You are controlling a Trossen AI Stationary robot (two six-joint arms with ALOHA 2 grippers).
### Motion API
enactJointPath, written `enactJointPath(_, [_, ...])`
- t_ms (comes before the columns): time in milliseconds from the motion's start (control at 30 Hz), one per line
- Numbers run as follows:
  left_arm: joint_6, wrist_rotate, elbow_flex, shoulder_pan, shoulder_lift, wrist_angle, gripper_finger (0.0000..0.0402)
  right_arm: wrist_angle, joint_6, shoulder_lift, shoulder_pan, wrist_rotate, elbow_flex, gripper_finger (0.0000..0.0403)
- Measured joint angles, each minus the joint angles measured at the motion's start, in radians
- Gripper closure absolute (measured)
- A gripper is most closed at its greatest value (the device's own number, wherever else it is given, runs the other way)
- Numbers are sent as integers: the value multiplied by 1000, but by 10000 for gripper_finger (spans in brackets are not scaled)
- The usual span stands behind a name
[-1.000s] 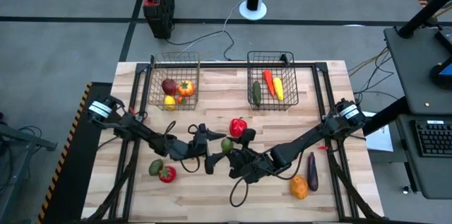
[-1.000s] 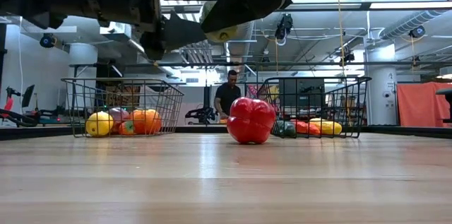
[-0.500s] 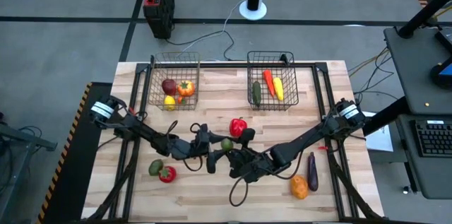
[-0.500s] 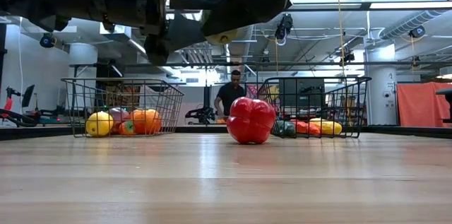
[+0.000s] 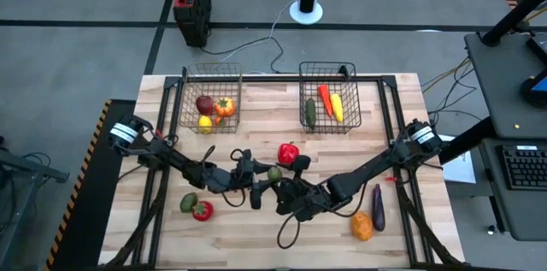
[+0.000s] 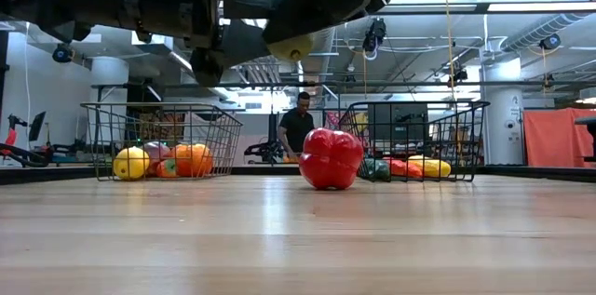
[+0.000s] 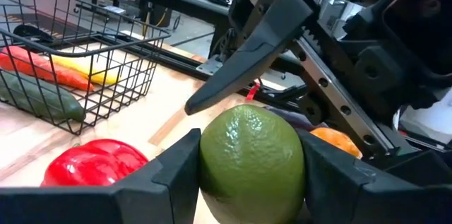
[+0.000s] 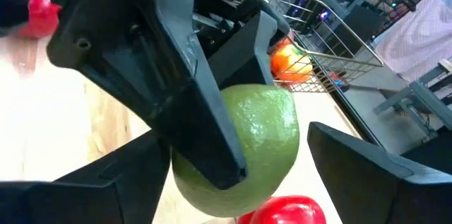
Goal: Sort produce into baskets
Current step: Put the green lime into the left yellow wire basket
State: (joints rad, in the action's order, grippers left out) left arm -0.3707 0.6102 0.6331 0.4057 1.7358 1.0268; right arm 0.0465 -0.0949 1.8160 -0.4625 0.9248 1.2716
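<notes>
in the high view, you find both grippers meeting over the middle of the table, where the green lime [image 5: 274,174] sits between them just below the red pepper [image 5: 289,153]; this reads as a hand-over, judged from the facing arms. the left gripper [image 5: 267,177] reaches in from the left, the right gripper [image 5: 285,184] from the right. the left basket [image 5: 209,72] holds red, orange and yellow pieces; the right basket [image 5: 329,70] holds a green, an orange and a yellow piece. a green and a red piece lie near the left table edge, an orange piece [image 5: 361,226] and a purple eggplant [image 5: 378,205] near the right. in the low view, you see the arms above and the red pepper standing on the wood between the two baskets, in line with any low carry toward them; a person [image 6: 298,131] stands in the room behind. in the left wrist view, the left gripper's fingers [image 7: 169,174] press both flanks of the lime, so it is clamped on the lime, and a finger of the right gripper stands clear above it. in the right wrist view, the right gripper's jaws stand apart, its finger [image 8: 353,160] off the lime's skin, released.
</notes>
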Motion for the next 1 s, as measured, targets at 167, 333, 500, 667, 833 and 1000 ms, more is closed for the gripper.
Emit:
enactJointPath(167, [-2, -2, -5, -4, -61, -80, 223, 19, -12, -21, 0, 0, 0, 65])
enactJointPath(333, [-14, 0, -5, -25, -213, -327, 224, 64, -41, -53, -2, 1, 0, 56])
enactJointPath(500, [-16, 5, -5, -95, -419, -627, 224, 82, -65, -84, -2, -5, 0, 53])
enactJointPath(667, [-29, -3, 52, -223, -606, -1018, 225, 83, -73, -87, -2, -7, 0, 53])
enactJointPath(833, [-32, -35, 173, -418, -689, -1419, 225, 83, -88, -86, -2, -7, 0, 53])
enactJointPath(1000, [46, -132, 291, -644, -669, -1660, 225, 83, -91, -86, -2, -7, 0, 53])
